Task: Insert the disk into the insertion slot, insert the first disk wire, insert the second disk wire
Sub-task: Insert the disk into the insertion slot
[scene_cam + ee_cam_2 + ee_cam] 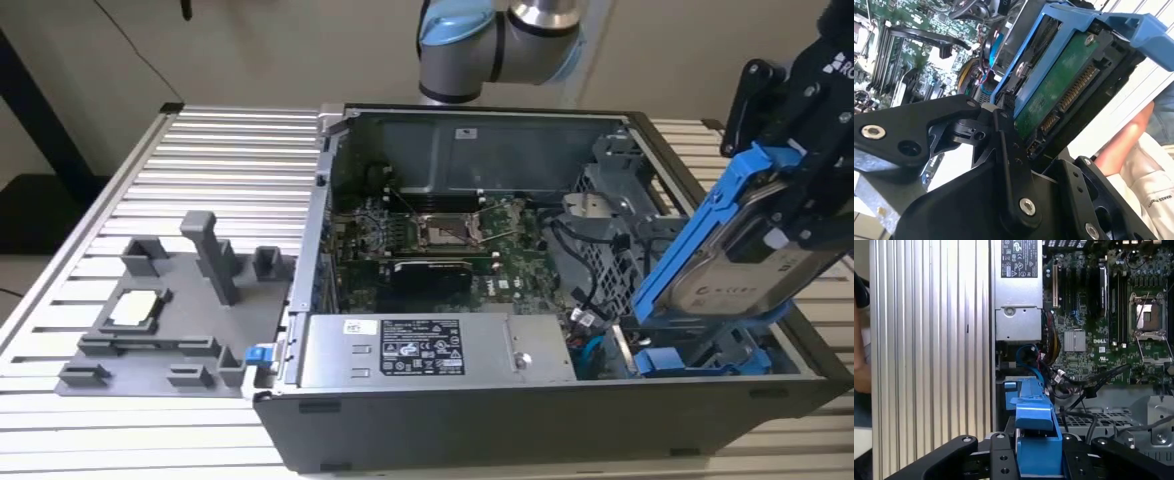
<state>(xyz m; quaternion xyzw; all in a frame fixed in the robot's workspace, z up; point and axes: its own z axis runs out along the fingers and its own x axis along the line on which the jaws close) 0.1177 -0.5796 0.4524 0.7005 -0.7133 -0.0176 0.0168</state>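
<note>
Between the fingers point(1006, 150), the disk point(1054, 95)

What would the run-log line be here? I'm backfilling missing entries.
end effector: shut on disk | disk: steeply tilted, lower end inside computer case, not seated | step: disk insertion

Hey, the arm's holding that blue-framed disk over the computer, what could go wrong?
The disk held by the gripper is tilted over the insertion slot, so its lower edge might catch on the rim. Loose cables beside the slot could get pinched. A person's arm is near the gripper and may get bumped.
</note>
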